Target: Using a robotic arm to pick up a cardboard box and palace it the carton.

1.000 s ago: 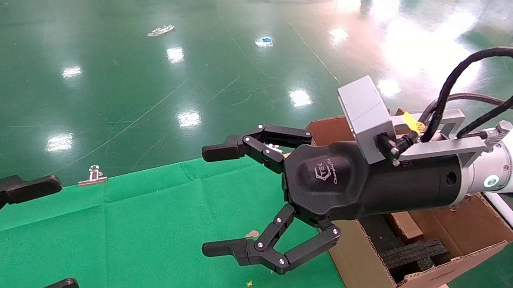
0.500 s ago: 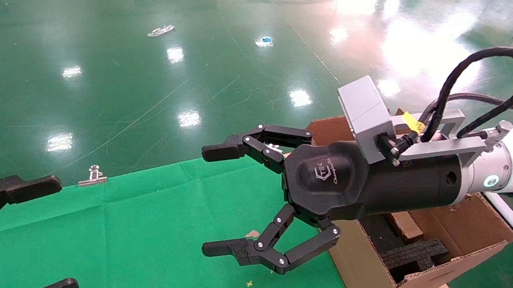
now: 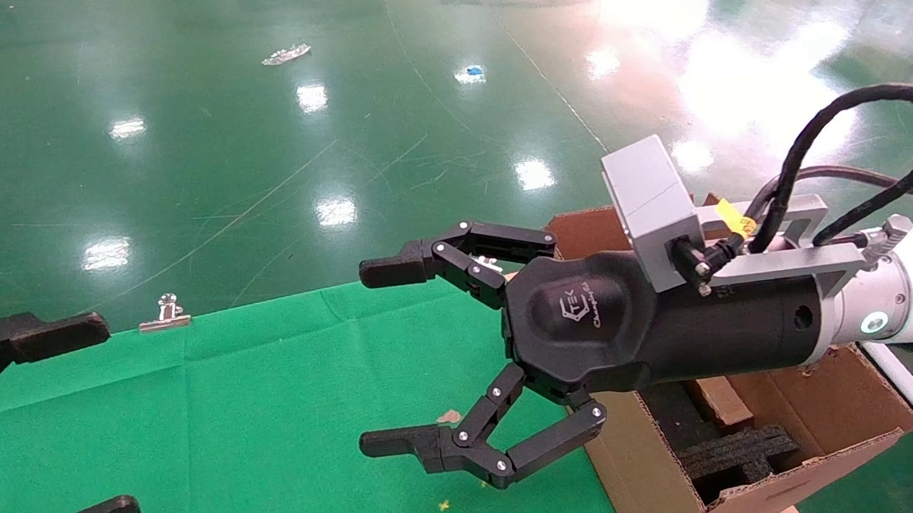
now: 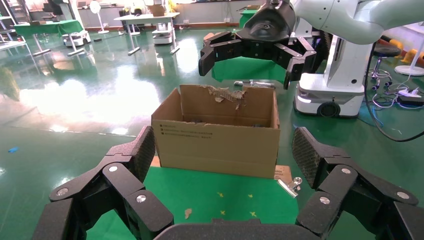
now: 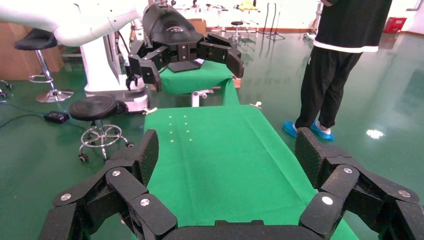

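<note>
My right arm, white with a green-lit ring (image 3: 871,323) and a grey camera block (image 3: 650,198), reaches in from the right. Its right gripper (image 3: 383,358) is open and empty, held above the green cloth just left of the carton; it also shows in its own wrist view (image 5: 225,160). The carton (image 3: 649,471) stands open at the table's right end, with a torn flap and black print (image 4: 215,145) and black foam (image 3: 738,451) inside. A narrow brown cardboard piece (image 3: 721,403) lies in it beside the foam, partly hidden by the arm; I cannot tell if it is the cardboard box. My left gripper (image 3: 107,418) is open and empty at the left edge.
The green cloth (image 3: 230,408) covers the table. A metal binder clip (image 3: 166,313) sits on its far edge and another (image 4: 290,186) by the carton. A small brown scrap (image 3: 448,416) and yellow marks lie on the cloth. A person (image 5: 340,60) stands beside the table's far end.
</note>
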Tool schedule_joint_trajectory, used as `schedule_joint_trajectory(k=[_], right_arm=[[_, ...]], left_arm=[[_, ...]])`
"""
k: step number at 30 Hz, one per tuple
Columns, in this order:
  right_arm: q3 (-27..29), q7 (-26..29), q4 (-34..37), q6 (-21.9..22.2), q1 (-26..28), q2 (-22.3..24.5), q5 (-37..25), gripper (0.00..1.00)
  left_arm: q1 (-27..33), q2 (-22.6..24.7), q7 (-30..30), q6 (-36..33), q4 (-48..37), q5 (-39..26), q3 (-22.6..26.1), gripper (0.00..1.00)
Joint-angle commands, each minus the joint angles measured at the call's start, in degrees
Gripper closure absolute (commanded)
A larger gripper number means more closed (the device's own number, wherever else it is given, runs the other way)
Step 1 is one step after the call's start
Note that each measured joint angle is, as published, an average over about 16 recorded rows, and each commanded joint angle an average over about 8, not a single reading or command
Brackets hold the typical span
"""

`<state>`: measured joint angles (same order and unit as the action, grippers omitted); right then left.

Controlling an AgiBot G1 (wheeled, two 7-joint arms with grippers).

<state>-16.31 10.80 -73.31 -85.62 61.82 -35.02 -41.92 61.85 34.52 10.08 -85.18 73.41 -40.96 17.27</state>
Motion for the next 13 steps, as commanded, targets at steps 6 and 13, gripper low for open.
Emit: schedule_joint_trajectory(k=[6, 13], right_arm=[[0.0, 0.0, 0.0, 0.0, 0.0, 0.0, 0.0, 0.0], [0.0, 0.0, 0.0, 0.0, 0.0, 0.0, 0.0, 0.0]], left_arm=[[0.0, 0.0, 0.0, 0.0, 0.0, 0.0, 0.0, 0.0], [0.0, 0.0, 0.0, 0.0, 0.0, 0.0, 0.0, 0.0]])
